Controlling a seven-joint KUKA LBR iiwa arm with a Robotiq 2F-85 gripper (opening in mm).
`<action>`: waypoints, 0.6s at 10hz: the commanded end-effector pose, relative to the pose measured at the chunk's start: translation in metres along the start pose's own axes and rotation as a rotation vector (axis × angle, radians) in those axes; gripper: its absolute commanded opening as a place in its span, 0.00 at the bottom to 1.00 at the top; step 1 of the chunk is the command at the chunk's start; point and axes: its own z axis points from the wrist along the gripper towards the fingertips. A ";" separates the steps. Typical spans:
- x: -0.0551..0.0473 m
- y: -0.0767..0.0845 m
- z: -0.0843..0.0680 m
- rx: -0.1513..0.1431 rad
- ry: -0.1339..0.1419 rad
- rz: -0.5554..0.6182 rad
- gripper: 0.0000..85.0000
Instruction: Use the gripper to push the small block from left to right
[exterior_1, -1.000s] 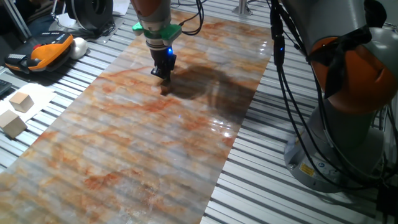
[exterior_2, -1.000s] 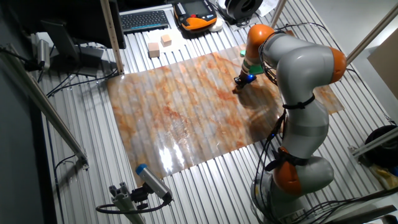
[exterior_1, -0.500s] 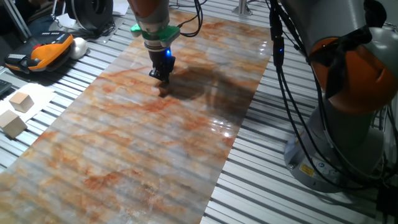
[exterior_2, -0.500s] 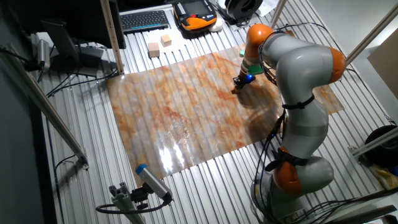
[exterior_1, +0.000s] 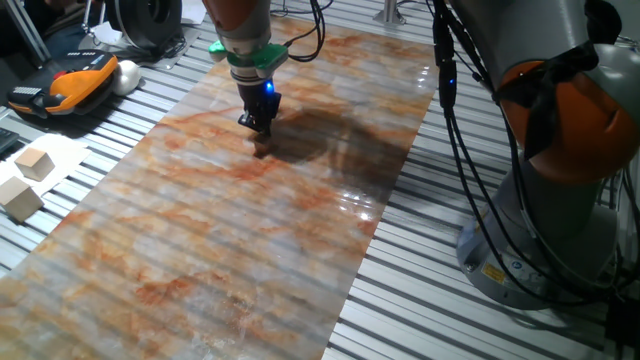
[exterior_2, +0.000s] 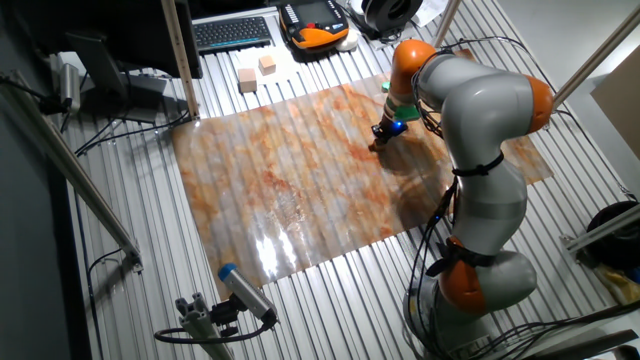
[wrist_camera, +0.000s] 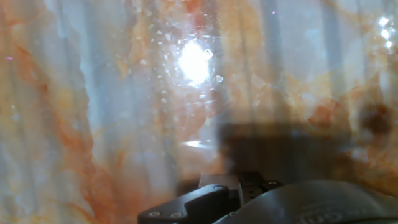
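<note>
Where the arm leans over the marbled sheet (exterior_1: 300, 230) on the slatted worktop (exterior_1: 440, 290), we see the claw (exterior_1: 258, 124) pointing straight down, its tips at or just above the sheet. It stands in the far part of the sheet, nearer the long edge that faces the two larger wooden blocks (exterior_1: 27, 180) than the edge by the robot's base. In the other fixed view the claw (exterior_2: 378, 143) sits near the sheet's far right corner.

Its two fingers look pressed together into one dark point, with no gap that we can make out and nothing between them. A blue light glows just above them, under the green ring.

The small block (exterior_1: 263, 148) shows as a tiny tan speck just beside the tips, on the side toward the near end of the sheet. It blends with the orange veining, so we cannot tell whether it touches the fingers. In the other fixed view it is too small to pick out.

The hand view is blurred: only the streaked sheet, a bright glare spot and the claw's dark body at the bottom edge.
</note>
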 end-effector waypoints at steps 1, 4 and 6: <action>0.001 0.003 0.000 0.000 0.002 0.005 0.00; 0.005 0.010 -0.002 0.002 0.011 0.017 0.00; 0.007 0.011 -0.001 0.001 0.015 0.020 0.00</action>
